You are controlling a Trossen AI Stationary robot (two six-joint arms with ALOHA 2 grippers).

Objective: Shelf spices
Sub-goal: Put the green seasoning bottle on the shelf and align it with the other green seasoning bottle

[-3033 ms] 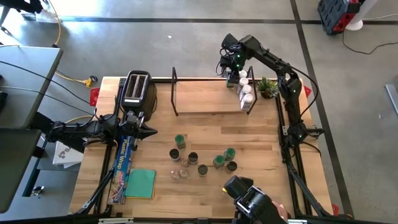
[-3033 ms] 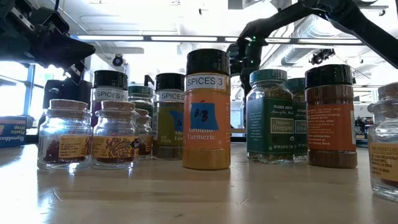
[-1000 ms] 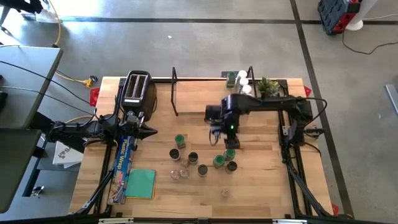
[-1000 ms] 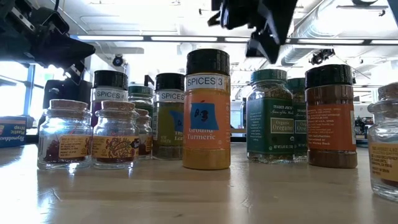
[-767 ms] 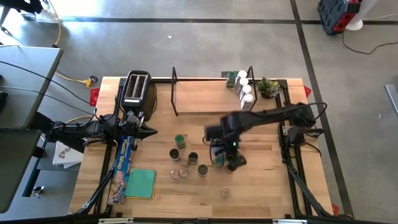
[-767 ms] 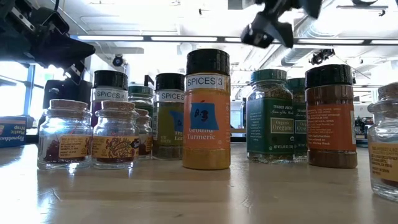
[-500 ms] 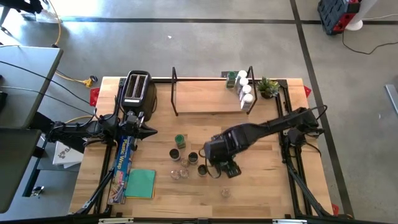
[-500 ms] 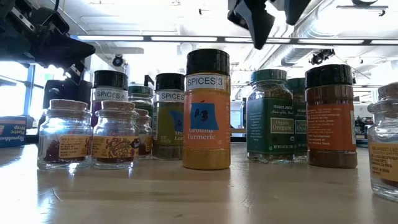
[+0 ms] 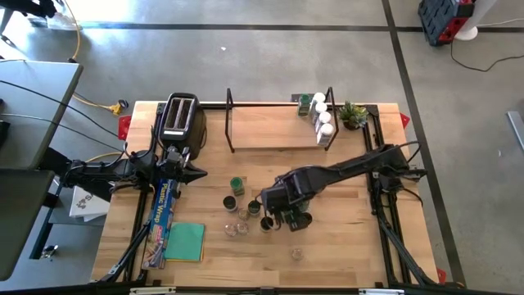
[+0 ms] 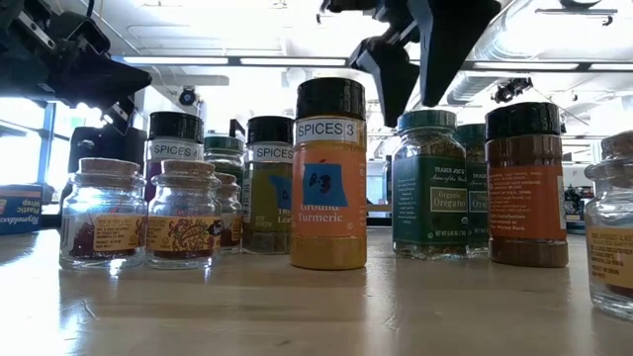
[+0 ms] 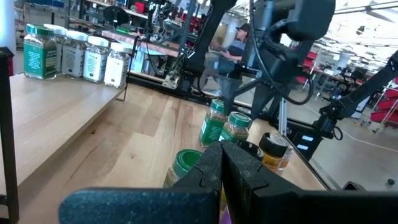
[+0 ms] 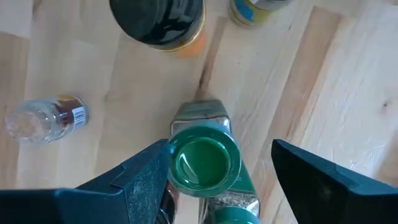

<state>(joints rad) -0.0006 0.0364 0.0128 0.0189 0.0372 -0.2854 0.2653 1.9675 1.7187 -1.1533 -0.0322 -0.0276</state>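
Observation:
My right gripper (image 9: 288, 215) (image 12: 221, 155) is open and points down over the jar cluster on the table. Its fingers stand on either side of a green-lidded spice jar (image 12: 204, 163) without touching it. In the low view this gripper (image 10: 413, 99) hangs above the green-lidded oregano jar (image 10: 428, 183). More spice jars (image 9: 241, 205) stand upright on the table beside it. Several jars (image 9: 322, 119) stand at the right end of the shelf (image 9: 270, 127). My left gripper (image 9: 195, 173) (image 11: 221, 158) is shut and waits at the table's left side.
A black-lidded orange jar (image 12: 158, 22) and a small glass jar (image 12: 43, 118) standing upright sit close to the right gripper. A toaster (image 9: 180, 115), potted plant (image 9: 353, 113), plastic wrap box (image 9: 164, 215) and green cloth (image 9: 186, 242) are on the table. A person (image 11: 239, 37) shows beyond it.
My right gripper has moved from over the shelf's back right end toward the table's near edge and somewhat left, and has come down over the green-lidded jars in the cluster. The jars have stayed where they were.

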